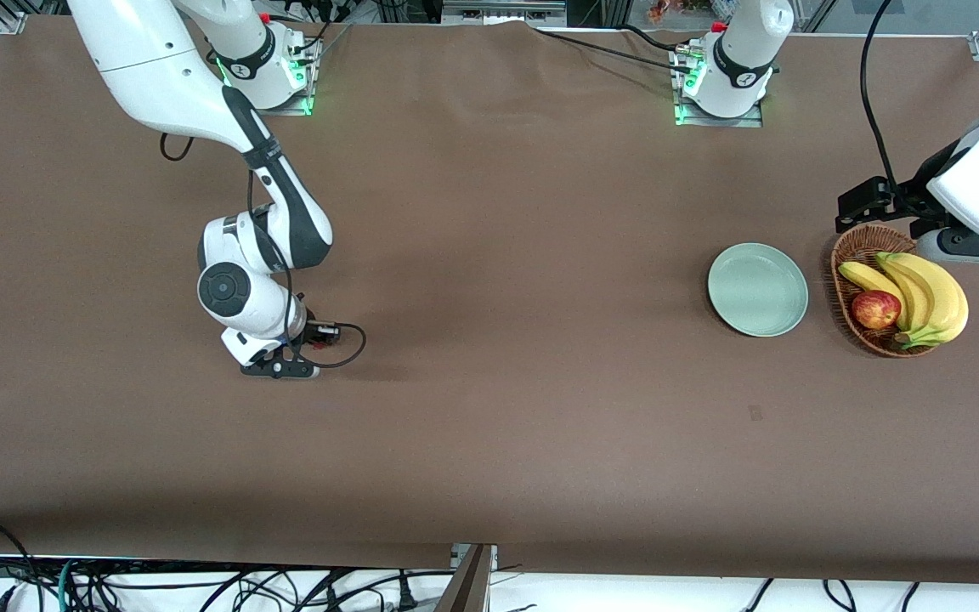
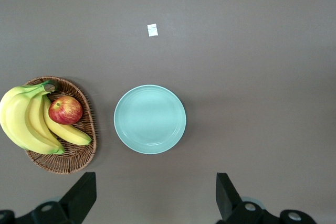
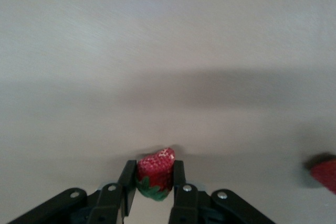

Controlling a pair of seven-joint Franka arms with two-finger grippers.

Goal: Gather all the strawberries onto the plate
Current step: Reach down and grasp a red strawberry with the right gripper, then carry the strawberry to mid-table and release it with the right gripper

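My right gripper [image 1: 280,368] is low at the table toward the right arm's end. In the right wrist view it [image 3: 153,171] is shut on a strawberry [image 3: 156,167], red with a green cap, at the table's surface. A second strawberry [image 3: 324,174] lies on the cloth close by, cut off by the edge of the view. In the front view the berries are hidden by the right hand. The mint-green plate [image 1: 757,289] is bare; it also shows in the left wrist view [image 2: 150,119]. My left gripper [image 1: 974,245] waits high beside the basket, open and empty [image 2: 156,195].
A brown wicker basket [image 1: 859,251] with bananas [image 1: 931,297] and an apple [image 1: 875,309] stands beside the plate at the left arm's end; it also shows in the left wrist view [image 2: 79,158]. A small white scrap [image 2: 152,30] lies on the brown cloth.
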